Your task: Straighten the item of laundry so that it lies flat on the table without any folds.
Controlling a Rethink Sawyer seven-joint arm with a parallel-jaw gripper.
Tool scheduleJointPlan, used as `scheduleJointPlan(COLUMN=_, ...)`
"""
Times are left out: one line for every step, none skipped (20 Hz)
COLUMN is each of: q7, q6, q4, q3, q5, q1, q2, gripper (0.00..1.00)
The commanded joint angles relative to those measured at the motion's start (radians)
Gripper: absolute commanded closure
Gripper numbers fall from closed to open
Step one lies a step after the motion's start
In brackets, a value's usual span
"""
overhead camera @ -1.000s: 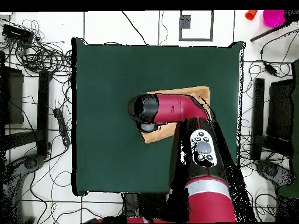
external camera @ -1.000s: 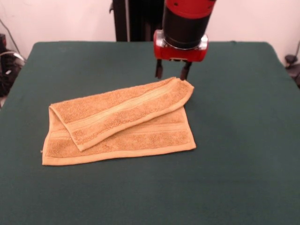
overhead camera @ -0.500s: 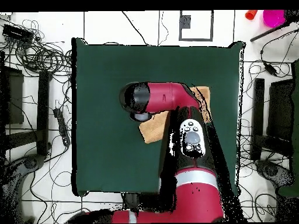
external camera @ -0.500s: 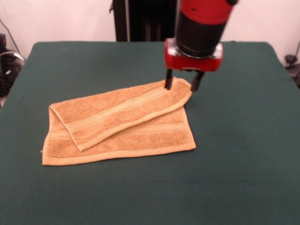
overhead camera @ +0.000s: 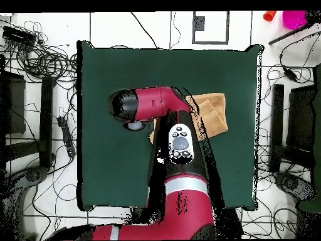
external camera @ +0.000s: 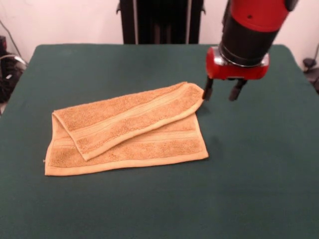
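Note:
The item of laundry [external camera: 127, 132], an orange-tan towel, lies on the dark green table [external camera: 259, 164] with its upper layer folded diagonally across the lower one; woven bands run along it. In the overhead view part of the towel [overhead camera: 210, 113] shows to the right of the arm, the rest hidden under it. My gripper [external camera: 222, 92] hangs open and empty just off the towel's far right corner, its fingers [external camera: 208, 90] a little above the cloth. From above only the arm's end [overhead camera: 128, 107] shows, not the fingers.
Cables and dark equipment [overhead camera: 37, 94] lie on the floor to the left of the table in the overhead view, more gear [overhead camera: 294, 119] to the right. A pink thing [overhead camera: 291, 17] sits at the top right corner, off the table.
The gripper has slid sideways off the towel's folded corner, to the right in the front view, and stayed open. The towel has not moved.

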Motion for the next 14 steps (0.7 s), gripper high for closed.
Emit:
scheduleJointPlan(q7=0.029, q6=-0.043, q4=0.159, q3=0.039, q5=-0.022, q1=-0.028, q2=0.033, gripper=0.00)
scheduleJointPlan(q7=0.003, q6=-0.067, q4=0.182, q3=0.043, q5=-0.031, q1=-0.047, q2=0.024, gripper=0.00)
scheduleJointPlan(q7=-0.015, q6=-0.077, q4=0.196, q3=0.047, q5=-0.037, q1=-0.061, q2=0.017, gripper=0.00)
scheduleJointPlan(q7=-0.034, q6=-0.086, q4=0.210, q3=0.051, q5=-0.042, q1=-0.076, q2=0.010, gripper=0.00)
scheduleJointPlan(q7=-0.045, q6=-0.094, q4=0.220, q3=0.055, q5=-0.045, q1=-0.087, q2=0.006, gripper=0.00)
scheduleJointPlan(q7=-0.049, q6=-0.109, q4=0.226, q3=0.058, q5=-0.050, q1=-0.094, q2=0.006, gripper=0.00)
scheduleJointPlan(q7=-0.053, q6=-0.124, q4=0.233, q3=0.062, q5=-0.055, q1=-0.100, q2=0.006, gripper=0.00)
scheduleJointPlan(q7=-0.050, q6=-0.131, q4=0.232, q3=0.064, q5=-0.057, q1=-0.102, q2=0.008, gripper=0.00)
scheduleJointPlan(q7=-0.046, q6=-0.137, q4=0.230, q3=0.065, q5=-0.059, q1=-0.105, q2=0.010, gripper=0.00)
scheduleJointPlan(q7=-0.046, q6=-0.130, q4=0.223, q3=0.065, q5=-0.063, q1=-0.103, q2=0.011, gripper=0.00)
scheduleJointPlan(q7=-0.046, q6=-0.127, q4=0.223, q3=0.067, q5=-0.064, q1=-0.104, q2=0.011, gripper=0.00)
scheduleJointPlan(q7=-0.045, q6=-0.124, q4=0.222, q3=0.069, q5=-0.065, q1=-0.106, q2=0.011, gripper=0.00)
scheduleJointPlan(q7=-0.030, q6=-0.145, q4=0.230, q3=0.071, q5=-0.068, q1=-0.107, q2=0.023, gripper=0.00)
scheduleJointPlan(q7=-0.015, q6=-0.166, q4=0.237, q3=0.072, q5=-0.071, q1=-0.108, q2=0.036, gripper=0.00)
